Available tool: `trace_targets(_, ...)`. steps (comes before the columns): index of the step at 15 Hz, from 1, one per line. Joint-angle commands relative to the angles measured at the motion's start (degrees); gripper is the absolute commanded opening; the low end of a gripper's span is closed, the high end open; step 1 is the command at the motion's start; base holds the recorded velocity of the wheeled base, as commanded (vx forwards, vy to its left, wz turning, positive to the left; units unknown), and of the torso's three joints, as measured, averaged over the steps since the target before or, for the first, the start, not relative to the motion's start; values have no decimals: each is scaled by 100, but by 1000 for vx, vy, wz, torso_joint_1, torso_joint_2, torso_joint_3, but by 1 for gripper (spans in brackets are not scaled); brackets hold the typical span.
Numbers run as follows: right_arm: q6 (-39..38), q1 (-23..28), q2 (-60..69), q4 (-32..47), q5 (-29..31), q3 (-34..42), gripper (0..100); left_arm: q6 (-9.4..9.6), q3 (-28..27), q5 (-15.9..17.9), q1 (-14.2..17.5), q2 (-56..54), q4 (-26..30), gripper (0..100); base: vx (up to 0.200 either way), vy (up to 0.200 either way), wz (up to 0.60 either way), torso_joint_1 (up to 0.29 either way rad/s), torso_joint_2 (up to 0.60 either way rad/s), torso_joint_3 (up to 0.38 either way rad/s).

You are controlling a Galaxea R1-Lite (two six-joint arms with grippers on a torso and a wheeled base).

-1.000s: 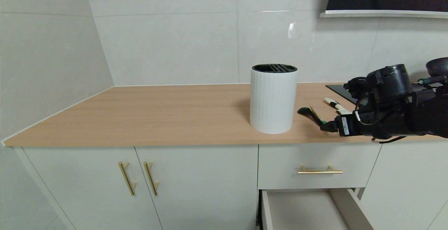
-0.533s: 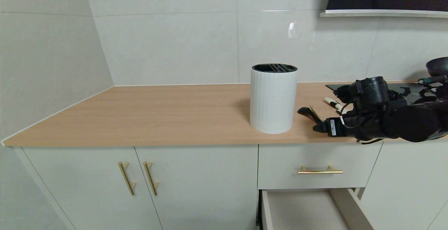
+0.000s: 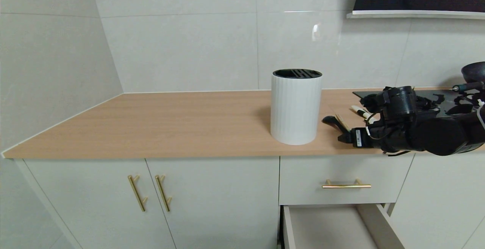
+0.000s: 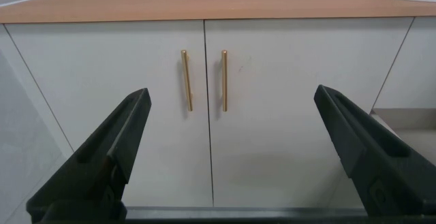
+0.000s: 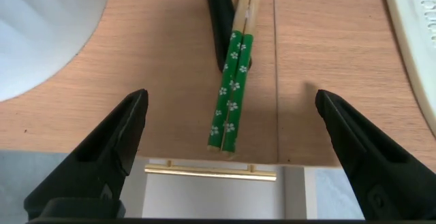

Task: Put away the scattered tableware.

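On the one table (image 3: 182,124), one white ribbed holder (image 3: 295,108) is counted. Two chopsticks (image 5: 235,67) with green flowered ends are seen lying together. One black ladle (image 5: 218,20) and one white-handled utensil (image 3: 359,110) are counted beside them. One black cooktop (image 3: 373,99) is seen. Below, two cupboard doors (image 3: 85,199) and two drawers (image 3: 341,171) are counted, one shut and one open. Three gold bar handles (image 3: 137,193) are counted.
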State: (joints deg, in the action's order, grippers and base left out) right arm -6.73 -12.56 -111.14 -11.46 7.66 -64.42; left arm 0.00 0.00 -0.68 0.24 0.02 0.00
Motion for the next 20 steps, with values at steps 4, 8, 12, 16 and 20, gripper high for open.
trace_targets(4, -13, 8, -13, 3, -1, -10, 0, 0, 0, -2, 2, -2, 0, 100, 0, 0, 0, 0, 0, 0)
trace_targets(8, -4, 8, -48, 3, -10, -10, 0, 0, 0, -2, 2, -2, 0, 100, 0, 0, 0, 0, 0, 0)
trace_targets(12, -4, 78, 31, 3, -1, -18, 0, 0, 0, -2, 2, -2, 0, 100, 0, 0, 0, 0, 0, 0)
trace_targets(16, -4, 95, 365, 56, 8, 43, 0, 0, 0, -2, 2, -2, 0, 100, 0, 0, 0, 0, 0, 0)
trace_targets(20, 14, 78, 1692, 724, -54, 623, 0, 0, 0, -2, 2, -2, 0, 100, 0, 0, 0, 0, 0, 0)
